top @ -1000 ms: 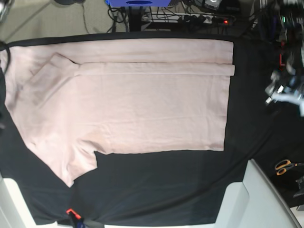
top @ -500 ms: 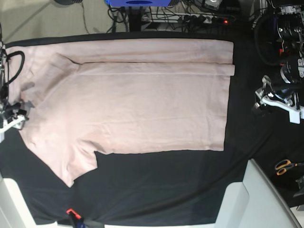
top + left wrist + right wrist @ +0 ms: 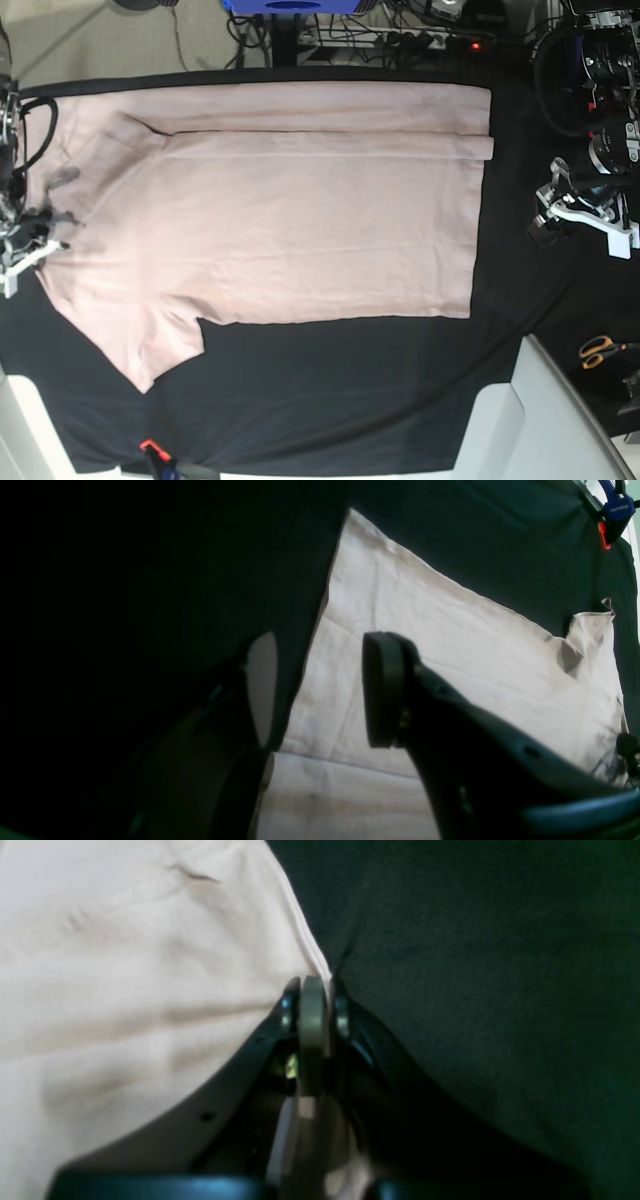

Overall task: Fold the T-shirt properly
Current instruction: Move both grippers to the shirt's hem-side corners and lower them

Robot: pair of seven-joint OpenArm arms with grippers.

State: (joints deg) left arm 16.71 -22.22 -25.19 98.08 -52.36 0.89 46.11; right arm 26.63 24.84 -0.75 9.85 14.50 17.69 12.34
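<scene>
Pink T-shirt (image 3: 300,210) flat (partly folded) | right gripper (image 3: 314,990) pinching its edge | left gripper (image 3: 320,690) spread, beside hem

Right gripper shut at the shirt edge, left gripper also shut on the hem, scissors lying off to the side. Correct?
Not quite: the left gripper is open, above the black cloth beside the T-shirt, as the left wrist view shows. The right gripper is shut at the shirt edge; the scissors lie aside.
</scene>
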